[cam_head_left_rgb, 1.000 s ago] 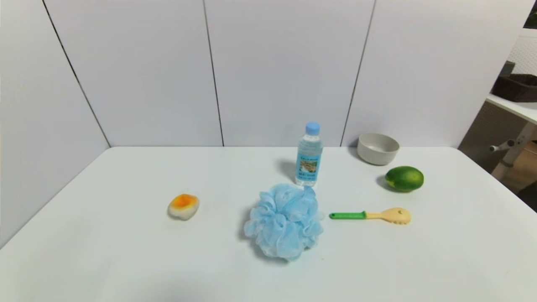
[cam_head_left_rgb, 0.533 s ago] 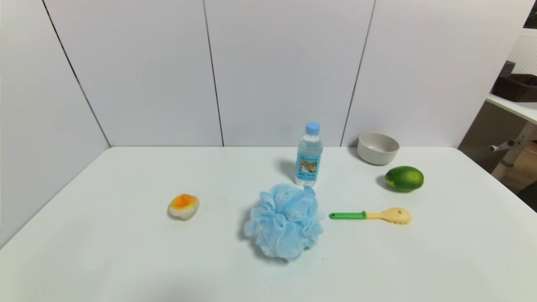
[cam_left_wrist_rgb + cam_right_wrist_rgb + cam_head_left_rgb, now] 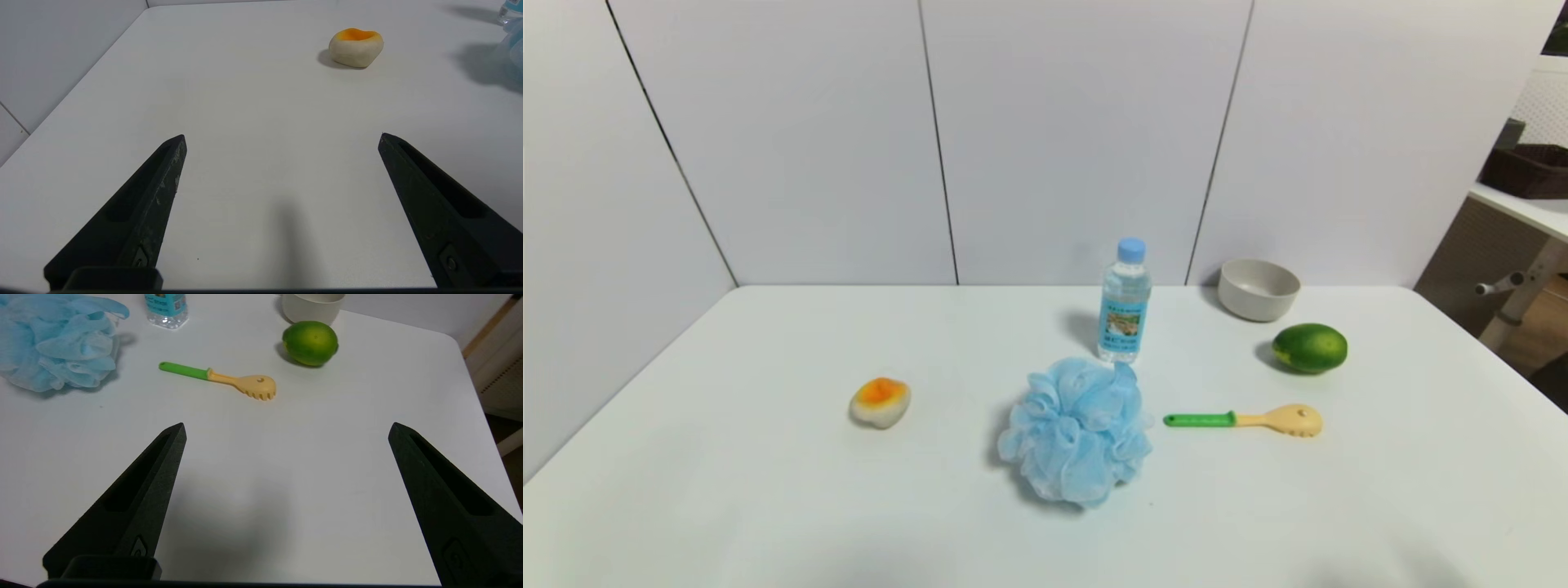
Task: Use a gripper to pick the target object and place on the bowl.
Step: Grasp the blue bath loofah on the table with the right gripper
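Note:
The light-blue mesh bath pouf (image 3: 1078, 430) lies on the white table near its middle, just in front of a water bottle; it also shows in the right wrist view (image 3: 53, 341). The off-white bowl (image 3: 1258, 289) stands at the back right by the wall, its base showing in the right wrist view (image 3: 312, 306). Neither gripper shows in the head view. My left gripper (image 3: 282, 136) is open and empty over bare table near the front left. My right gripper (image 3: 286, 428) is open and empty over bare table at the front right, well short of the pouf.
A blue-capped clear water bottle (image 3: 1125, 302) stands behind the pouf. A green fruit (image 3: 1310, 348) lies in front of the bowl. A green-handled beige pasta spoon (image 3: 1245, 420) lies right of the pouf. A white-and-orange egg-like piece (image 3: 880, 402) lies at the left.
Nothing on the table has moved. A faint shadow has appeared at the head view's bottom right edge.

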Motion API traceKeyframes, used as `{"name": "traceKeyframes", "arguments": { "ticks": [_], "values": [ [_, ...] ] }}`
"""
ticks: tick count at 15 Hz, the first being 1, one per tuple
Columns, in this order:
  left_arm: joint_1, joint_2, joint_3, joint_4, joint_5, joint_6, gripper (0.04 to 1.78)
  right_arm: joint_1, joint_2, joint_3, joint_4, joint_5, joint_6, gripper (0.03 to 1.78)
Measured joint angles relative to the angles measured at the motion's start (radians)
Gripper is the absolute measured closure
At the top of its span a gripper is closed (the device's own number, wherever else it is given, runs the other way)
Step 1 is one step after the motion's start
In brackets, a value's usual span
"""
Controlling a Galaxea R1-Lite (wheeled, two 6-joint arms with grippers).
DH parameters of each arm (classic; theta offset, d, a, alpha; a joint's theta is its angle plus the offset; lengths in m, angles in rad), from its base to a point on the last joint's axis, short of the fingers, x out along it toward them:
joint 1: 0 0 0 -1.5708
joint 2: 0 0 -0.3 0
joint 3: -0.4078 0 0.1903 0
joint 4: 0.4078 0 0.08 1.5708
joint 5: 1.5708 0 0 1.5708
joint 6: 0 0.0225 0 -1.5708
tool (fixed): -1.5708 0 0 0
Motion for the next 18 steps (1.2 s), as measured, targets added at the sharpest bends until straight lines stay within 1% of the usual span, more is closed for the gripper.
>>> {"name": "traceKeyframes", "arguments": {
  "ticks": [3, 5, 7, 8, 9, 11, 12, 14, 15, 17, 18],
  "values": [
    [0.0, 0.0, 0.0, 0.0, 0.0, 0.0, 0.13, 0.07, 0.277, -0.173, 0.007, 0.064, -0.027, 0.1],
    [0.0, 0.0, 0.0, 0.0, 0.0, 0.0, 0.13, 0.13, 0.455, -0.306, 0.009, 0.092, -0.046, 0.1],
    [0.0, 0.0, 0.0, 0.0, 0.0, 0.0, 0.13, 0.193, 0.607, -0.432, 0.011, 0.123, -0.067, 0.1],
    [0.0, 0.0, 0.0, 0.0, 0.0, 0.0, 0.13, 0.221, 0.668, -0.479, 0.012, 0.143, -0.072, 0.1],
    [0.0, 0.0, 0.0, 0.0, 0.0, 0.0, 0.13, 0.251, 0.733, -0.523, 0.011, 0.172, -0.077, 0.1],
    [0.0, 0.0, 0.0, 0.0, 0.0, 0.0, 0.13, 0.295, 0.833, -0.583, 0.003, 0.23, -0.088, 0.1],
    [0.0, 0.0, 0.0, 0.0, 0.0, 0.0, 0.13, 0.312, 0.878, -0.607, -0.003, 0.246, -0.096, 0.1],
    [0.0, 0.0, 0.0, 0.0, 0.0, 0.0, 0.13, 0.334, 0.946, -0.646, -0.006, 0.261, -0.113, 0.1],
    [0.0, 0.0, 0.0, 0.0, 0.0, 0.0, 0.13, 0.343, 0.977, -0.663, -0.017, 0.283, -0.12, 0.1],
    [0.0, 0.0, 0.0, 0.0, 0.0, 0.0, 0.13, 0.361, 1.027, -0.672, -0.077, 0.341, -0.131, 0.1],
    [0.0, 0.0, 0.0, 0.0, 0.0, 0.0, 0.13, 0.373, 1.048, -0.669, -0.116, 0.36, -0.133, 0.1]
  ]
}}
